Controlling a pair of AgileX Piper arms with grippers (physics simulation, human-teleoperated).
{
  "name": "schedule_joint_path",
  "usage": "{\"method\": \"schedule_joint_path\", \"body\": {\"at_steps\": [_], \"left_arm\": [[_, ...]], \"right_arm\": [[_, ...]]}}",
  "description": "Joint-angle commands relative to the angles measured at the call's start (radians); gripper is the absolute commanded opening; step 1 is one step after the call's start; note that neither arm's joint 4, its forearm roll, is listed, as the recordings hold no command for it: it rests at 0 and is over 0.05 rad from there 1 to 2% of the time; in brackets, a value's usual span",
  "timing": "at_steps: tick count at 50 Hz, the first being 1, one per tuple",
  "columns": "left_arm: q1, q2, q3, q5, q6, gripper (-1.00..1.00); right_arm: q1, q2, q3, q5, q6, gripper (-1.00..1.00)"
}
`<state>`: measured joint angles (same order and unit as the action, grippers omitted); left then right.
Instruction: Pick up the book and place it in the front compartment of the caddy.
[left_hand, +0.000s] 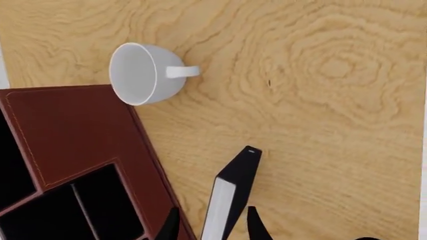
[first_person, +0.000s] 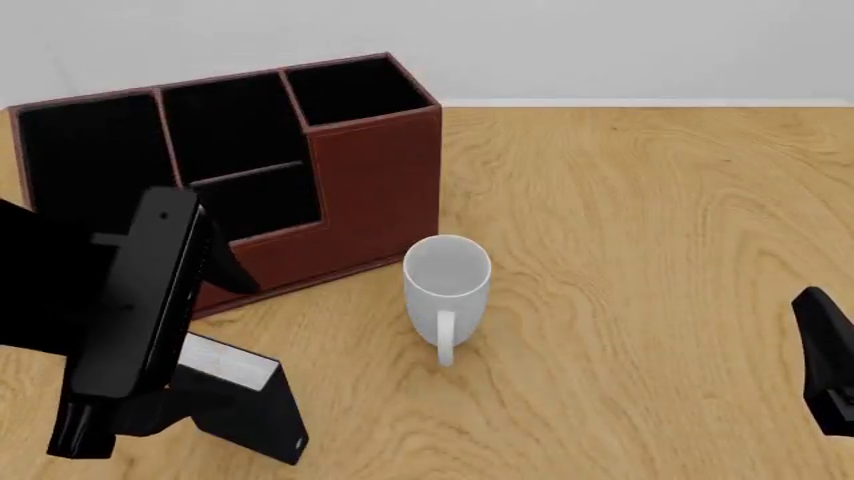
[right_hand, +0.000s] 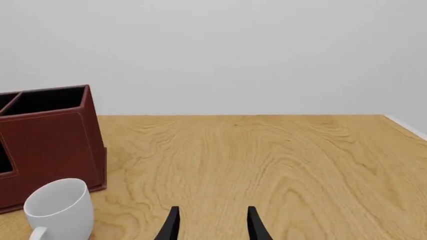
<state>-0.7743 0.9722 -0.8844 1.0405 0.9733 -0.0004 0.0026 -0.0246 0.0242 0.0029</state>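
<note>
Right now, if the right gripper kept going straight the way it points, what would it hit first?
Probably nothing. The right gripper is open over bare table, pointing toward the far edge and wall. The mug and caddy lie off to one side. Depth is hard to judge.

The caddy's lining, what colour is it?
Black, inside the reddish-brown caddy; the front view shows it best.
</note>
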Motion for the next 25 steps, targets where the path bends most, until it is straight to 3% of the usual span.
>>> {"method": "schedule_joint_path", "body": {"at_steps": [1, 6, 11, 14, 17, 25], "left_arm": [[-0.017, 0.007, 0.018, -0.012, -0.031, 1.0], [0.0, 0.0, 0.038, -0.028, -0.011, 1.0], [-0.015, 0.011, 0.026, -0.02, -0.039, 1.0], [0.014, 0.001, 0.052, -0.034, -0.004, 1.0], [-0.003, 0.004, 0.053, -0.033, -0.025, 1.0], [0.034, -0.004, 0.087, -0.052, 0.003, 1.0]], "right_arm": [[0.0, 0.002, -0.002, 0.0, 0.0, 1.0], [0.0, 0.002, -0.002, 0.0, 0.0, 1.0], [0.0, 0.002, -0.002, 0.0, 0.0, 1.0], [0.0, 0.002, -0.002, 0.0, 0.0, 1.0], [0.0, 0.002, -0.002, 0.0, 0.0, 1.0], [0.0, 0.002, -0.002, 0.0, 0.0, 1.0]]}}
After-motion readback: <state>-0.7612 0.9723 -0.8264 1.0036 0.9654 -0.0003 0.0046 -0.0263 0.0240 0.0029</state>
